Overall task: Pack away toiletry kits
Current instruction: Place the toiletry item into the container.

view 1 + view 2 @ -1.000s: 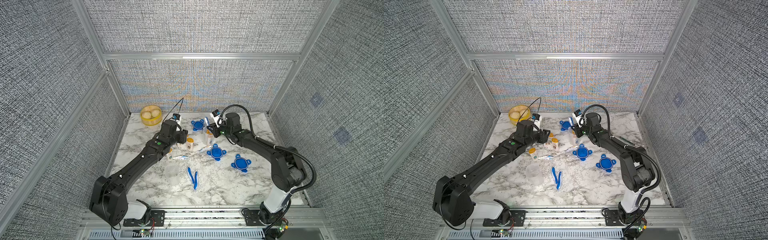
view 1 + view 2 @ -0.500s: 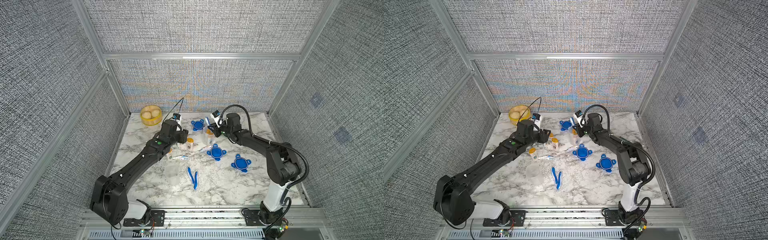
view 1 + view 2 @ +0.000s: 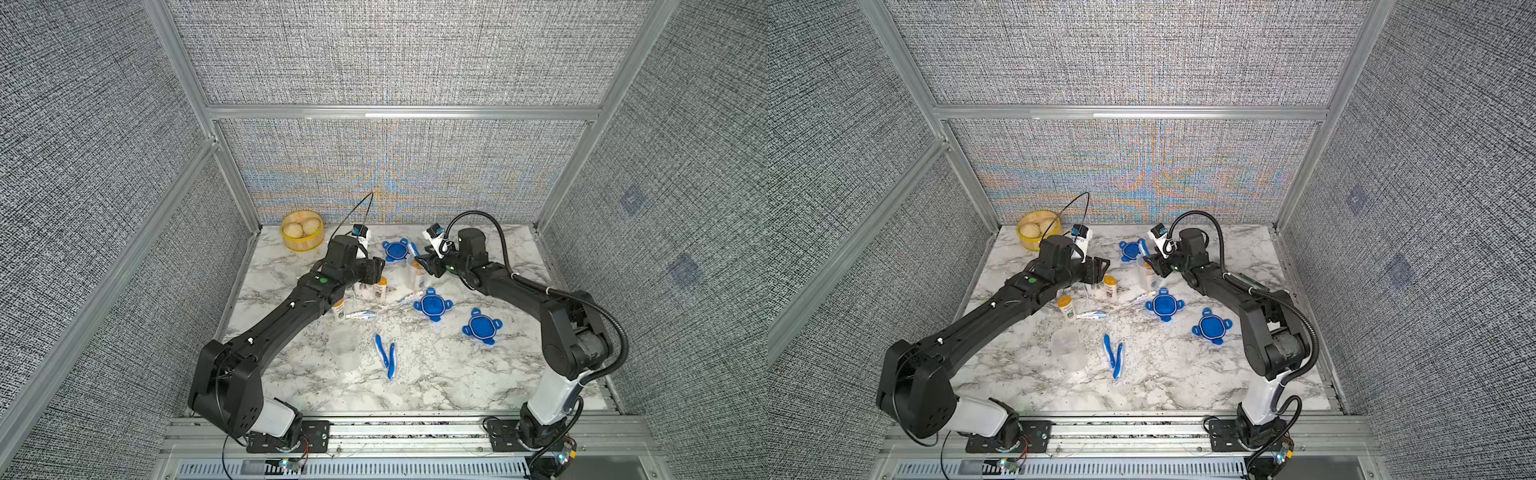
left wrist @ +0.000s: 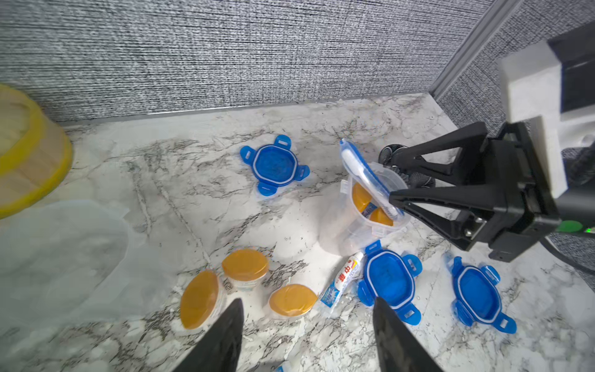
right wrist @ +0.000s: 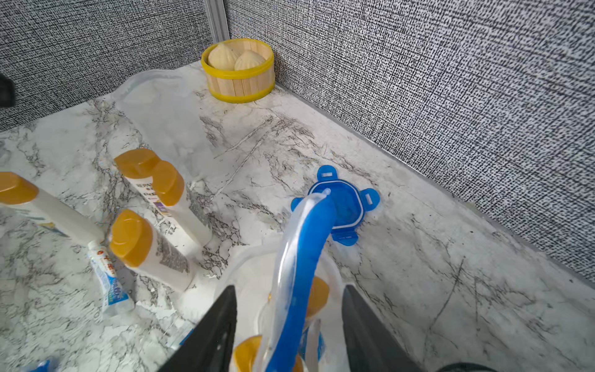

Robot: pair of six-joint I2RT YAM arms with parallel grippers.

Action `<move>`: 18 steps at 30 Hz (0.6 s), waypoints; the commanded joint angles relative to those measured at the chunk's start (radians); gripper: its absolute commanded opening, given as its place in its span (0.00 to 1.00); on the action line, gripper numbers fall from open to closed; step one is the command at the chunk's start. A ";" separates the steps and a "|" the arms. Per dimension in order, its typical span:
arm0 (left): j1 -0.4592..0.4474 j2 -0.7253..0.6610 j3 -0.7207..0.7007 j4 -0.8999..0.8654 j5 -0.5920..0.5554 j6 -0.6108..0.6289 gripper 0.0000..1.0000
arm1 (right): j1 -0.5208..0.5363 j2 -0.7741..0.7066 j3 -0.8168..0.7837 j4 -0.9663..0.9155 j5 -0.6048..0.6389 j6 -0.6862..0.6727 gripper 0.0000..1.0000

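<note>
The right gripper [image 5: 289, 291] is hovering with jaws spread either side of the blue toothbrush [image 5: 309, 232], pinching nothing; the brush is leaning out of the clear plastic cup [image 4: 336, 232], standing toward 12 o'clock on the marble table [image 3: 436, 386] with 2 orange-capped white bottles [image 4: 362, 196] inside. The left gripper [image 4: 306, 301] is hanging spread and empty over loose bottles [image 4: 245, 264] at the cup's 9 o'clock. A jaw snagging the brush on retreat could be toppling the light cup.

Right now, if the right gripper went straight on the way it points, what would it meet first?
Most likely the blue toothbrush, which leans in the clear cup between the open jaws of the right gripper; depth is hard to judge.
</note>
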 commanded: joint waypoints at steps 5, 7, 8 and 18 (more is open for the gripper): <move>0.001 0.118 0.074 0.121 0.141 -0.057 0.68 | -0.039 -0.088 -0.034 0.001 0.019 0.153 0.56; 0.000 0.170 0.120 0.125 0.166 -0.073 0.71 | -0.059 -0.093 -0.016 -0.053 0.023 0.213 0.55; 0.001 0.200 0.147 0.127 0.182 -0.081 0.72 | -0.070 -0.097 -0.013 -0.071 0.014 0.246 0.55; 0.000 0.454 0.363 0.145 0.308 -0.188 0.70 | -0.152 -0.126 -0.073 -0.063 -0.130 0.522 0.54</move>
